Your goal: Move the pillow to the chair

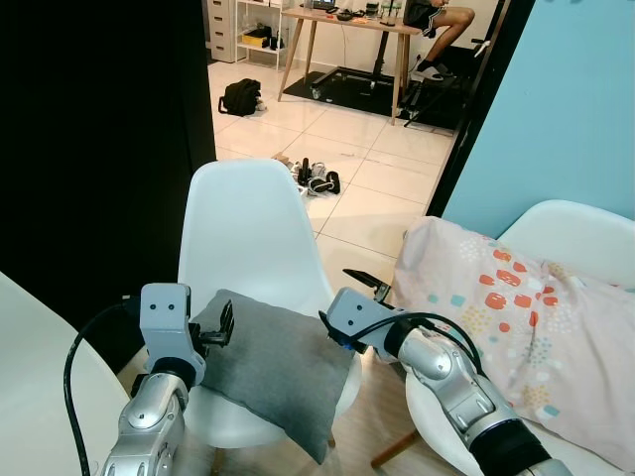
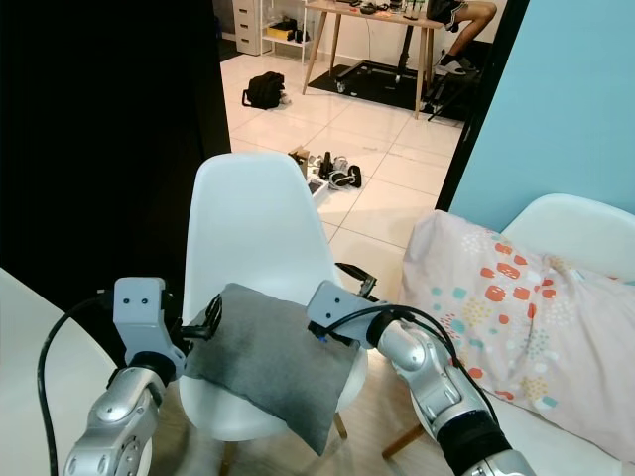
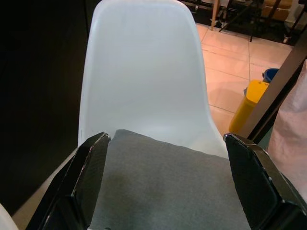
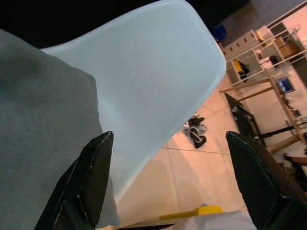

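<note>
Gray pillow (image 1: 278,372) overhangs the chair (image 1: 248,228) seat's front; my left gripper (image 1: 220,325) and right gripper (image 1: 367,288) flank it, fingers apart. It could slide off.

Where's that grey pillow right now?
In the head views, the grey pillow lies on the seat of the white chair, one corner hanging over the front edge, between the left pincer and right pincer.
</note>
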You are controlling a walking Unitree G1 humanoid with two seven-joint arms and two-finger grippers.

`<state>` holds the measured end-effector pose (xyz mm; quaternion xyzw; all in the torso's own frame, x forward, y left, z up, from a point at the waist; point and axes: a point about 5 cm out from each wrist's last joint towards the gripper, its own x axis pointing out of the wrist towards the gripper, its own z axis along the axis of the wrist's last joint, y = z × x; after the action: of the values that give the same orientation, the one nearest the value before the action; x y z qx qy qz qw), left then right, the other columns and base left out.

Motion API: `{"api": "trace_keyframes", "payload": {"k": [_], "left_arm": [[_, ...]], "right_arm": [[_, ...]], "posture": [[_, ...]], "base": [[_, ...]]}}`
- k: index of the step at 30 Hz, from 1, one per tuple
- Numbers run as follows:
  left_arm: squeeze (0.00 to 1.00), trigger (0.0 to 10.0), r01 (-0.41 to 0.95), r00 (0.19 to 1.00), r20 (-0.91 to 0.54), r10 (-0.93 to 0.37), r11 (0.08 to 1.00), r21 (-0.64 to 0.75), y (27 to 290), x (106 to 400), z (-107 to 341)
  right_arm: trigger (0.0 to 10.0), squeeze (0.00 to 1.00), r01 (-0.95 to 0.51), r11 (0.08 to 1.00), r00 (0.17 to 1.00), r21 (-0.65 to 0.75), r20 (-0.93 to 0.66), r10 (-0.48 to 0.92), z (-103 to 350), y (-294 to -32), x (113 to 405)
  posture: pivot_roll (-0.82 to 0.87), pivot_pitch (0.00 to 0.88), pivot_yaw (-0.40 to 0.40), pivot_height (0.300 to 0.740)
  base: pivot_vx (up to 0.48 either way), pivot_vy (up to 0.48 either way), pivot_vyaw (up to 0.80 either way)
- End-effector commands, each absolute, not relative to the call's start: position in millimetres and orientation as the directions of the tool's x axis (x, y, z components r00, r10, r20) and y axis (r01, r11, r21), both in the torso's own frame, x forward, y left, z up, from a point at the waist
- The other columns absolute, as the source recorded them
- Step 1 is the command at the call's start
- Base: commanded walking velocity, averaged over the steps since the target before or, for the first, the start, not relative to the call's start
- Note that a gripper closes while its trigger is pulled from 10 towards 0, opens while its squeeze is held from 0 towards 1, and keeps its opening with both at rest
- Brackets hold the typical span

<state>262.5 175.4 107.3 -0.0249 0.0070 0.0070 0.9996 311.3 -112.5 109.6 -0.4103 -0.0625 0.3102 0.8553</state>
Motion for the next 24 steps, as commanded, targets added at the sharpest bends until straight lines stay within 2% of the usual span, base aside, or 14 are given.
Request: {"api": "trace_keyframes", "payload": {"k": [1, 4, 8, 10, 11, 12, 13, 14, 15, 16, 18, 20, 21, 24], "left_arm": [[0.00, 10.0, -0.025, 0.999, -0.023, 0.024, 0.998, -0.050, 179.0, 261.2, 107.5], [0.00, 10.0, -0.050, 0.999, -0.014, 0.050, 0.997, -0.058, 184.3, 262.5, 109.5], [0.00, 10.0, -0.049, 0.999, -0.010, 0.049, 0.997, -0.061, 183.7, 263.7, 110.7], [0.00, 10.0, -0.058, 0.998, -0.014, 0.057, 0.996, -0.061, 185.6, 264.0, 110.3], [0.00, 10.0, -0.062, 0.998, -0.016, 0.061, 0.995, -0.077, 186.8, 263.6, 109.9], [0.00, 10.0, -0.064, 0.998, -0.018, 0.062, 0.994, -0.089, 187.4, 263.4, 109.6], [0.00, 10.0, -0.064, 0.998, -0.018, 0.062, 0.993, -0.098, 187.7, 263.3, 109.4], [0.00, 10.0, -0.066, 0.998, -0.020, 0.064, 0.992, -0.105, 188.9, 262.9, 109.0], [0.00, 10.0, -0.066, 0.998, -0.020, 0.064, 0.992, -0.105, 188.9, 262.9, 109.0], [0.00, 10.0, -0.067, 0.998, -0.021, 0.065, 0.992, -0.107, 189.8, 262.7, 108.8], [0.00, 10.0, -0.077, 0.997, -0.017, 0.075, 0.993, -0.093, 193.0, 262.3, 109.8], [0.00, 10.0, -0.077, 0.997, -0.017, 0.075, 0.993, -0.093, 193.0, 262.3, 109.8], [0.00, 10.0, -0.082, 0.997, -0.018, 0.080, 0.993, -0.086, 194.2, 262.1, 109.6], [0.00, 10.0, -0.067, 0.998, -0.024, 0.065, 0.995, -0.078, 192.6, 261.2, 108.6]], "right_arm": [[10.0, 0.00, -0.461, 0.473, 0.814, -0.751, -0.145, 0.562, 109.1, -114.5, 310.6], [10.0, 0.00, -0.449, 0.496, 0.841, -0.743, -0.165, 0.515, 107.7, -117.2, 313.9], [10.0, 0.00, -0.353, 0.489, 0.900, -0.798, -0.147, 0.411, 113.1, -127.9, 321.5], [10.0, 0.00, -0.368, 0.654, 0.920, -0.661, -0.157, 0.359, 114.7, -142.7, 329.9], [10.0, 0.00, -0.304, 0.791, 0.951, -0.530, -0.127, 0.280, 118.8, -160.3, 337.8], [10.0, 0.00, -0.246, 0.867, 0.969, -0.433, -0.110, 0.220, 120.8, -172.3, 342.0], [10.0, 0.00, -0.206, 0.901, 0.978, -0.383, -0.099, 0.181, 121.9, -179.0, 344.1], [10.0, 0.00, -0.144, 0.949, 0.983, -0.279, -0.150, 0.105, 115.6, -193.6, 345.4], [10.0, 0.00, -0.144, 0.949, 0.983, -0.279, -0.150, 0.105, 115.6, -193.6, 345.4], [10.0, 0.00, -0.110, 0.970, 0.978, -0.219, -0.195, 0.067, 110.4, -201.2, 345.0], [10.0, 0.00, -0.072, 0.993, 0.961, 0.091, -0.259, 0.094, 96.3, -211.3, 339.1], [10.0, 0.00, -0.072, 0.993, 0.961, 0.091, -0.259, 0.094, 96.3, -211.3, 339.1], [10.0, 0.00, -0.080, 0.976, 0.961, 0.204, -0.245, 0.130, 94.0, -211.0, 336.6], [10.0, 0.00, -0.065, 0.972, 0.964, 0.225, -0.238, 0.120, 91.3, -209.0, 333.0]], "posture": [[0.07, 0.000, -0.075, 0.740], [0.06, 0.000, -0.071, 0.740], [0.07, 0.000, -0.073, 0.740], [0.07, 0.000, -0.078, 0.740], [0.06, 0.000, -0.079, 0.740], [0.06, 0.000, -0.080, 0.740], [0.06, 0.000, -0.080, 0.740], [0.06, 0.000, -0.083, 0.740], [0.06, 0.000, -0.083, 0.740], [0.06, 0.000, -0.083, 0.740], [0.07, 0.000, -0.090, 0.740], [0.07, 0.000, -0.090, 0.740], [0.07, 0.000, -0.091, 0.740], [0.07, 0.000, -0.092, 0.740]], "base": [[0.000, 0.000, 0.00], [0.000, 0.000, 0.00], [0.000, 0.000, 0.00], [0.000, 0.000, 0.00], [0.000, 0.000, 0.00], [0.000, 0.000, 0.00], [0.000, 0.000, 0.00], [0.000, 0.000, 0.00], [0.000, 0.000, 0.00], [0.000, 0.000, 0.00], [0.000, 0.000, 0.00], [0.000, 0.000, 0.00], [0.000, 0.000, 0.00], [-0.349, 0.000, 0.00]]}}
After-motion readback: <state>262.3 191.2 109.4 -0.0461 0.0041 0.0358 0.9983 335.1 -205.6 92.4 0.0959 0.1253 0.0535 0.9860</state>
